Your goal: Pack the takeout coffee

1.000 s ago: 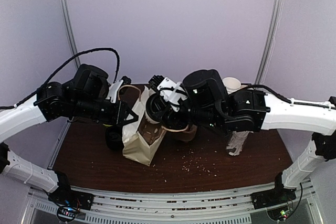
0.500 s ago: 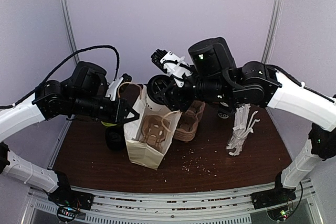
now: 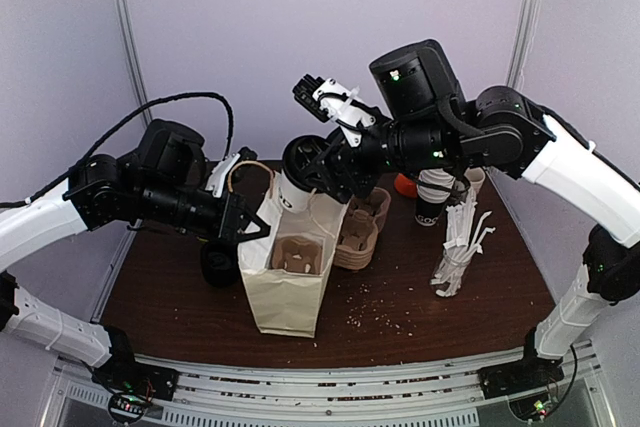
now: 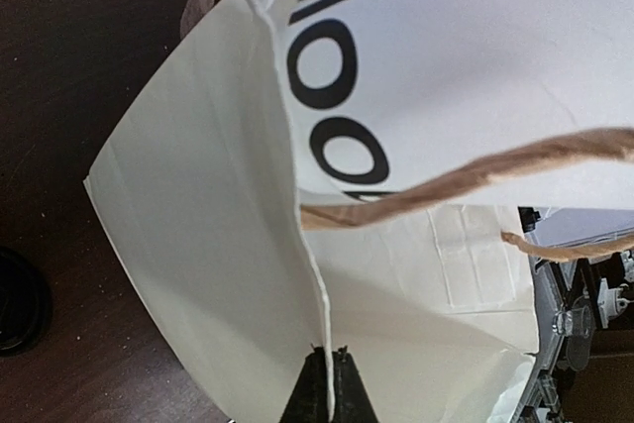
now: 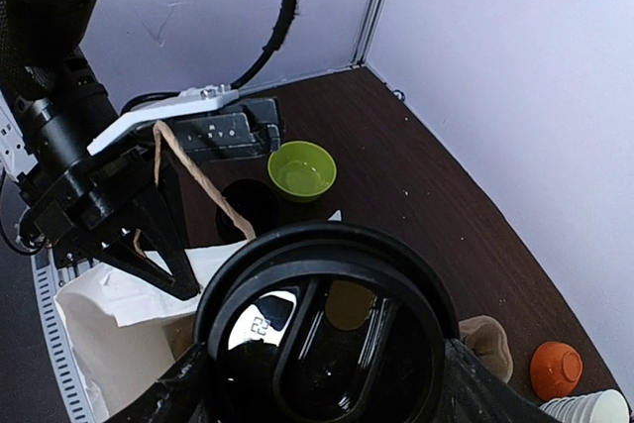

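The takeout coffee [image 3: 292, 190], a white cup with a black lid, hangs tilted over the open mouth of the white paper bag [image 3: 285, 292]. My right gripper [image 3: 316, 161] is shut on it just under the lid. In the right wrist view the lid [image 5: 322, 339] fills the bottom, with black fingers [image 5: 178, 393] at each side. My left gripper [image 3: 257, 230] is shut on the bag's left rim [image 4: 297, 245], holding it open. The cup's printed wall [image 4: 446, 66] shows behind a twine handle [image 4: 466, 180]. A cardboard cup carrier [image 3: 297, 252] sits inside the bag.
A stack of cardboard carriers [image 3: 362, 227] stands right of the bag. Behind it are a stack of white cups [image 3: 436, 192], an orange bowl [image 3: 404, 185] and a bundle of wrapped straws [image 3: 460, 247]. Black lids [image 3: 218, 262] and a green bowl [image 5: 302, 167] lie left of the bag.
My right arm has lifted the coffee up from the bag's mouth and swung back. The bag now stands more upright, and the carrier inside shows. The left gripper keeps its hold.
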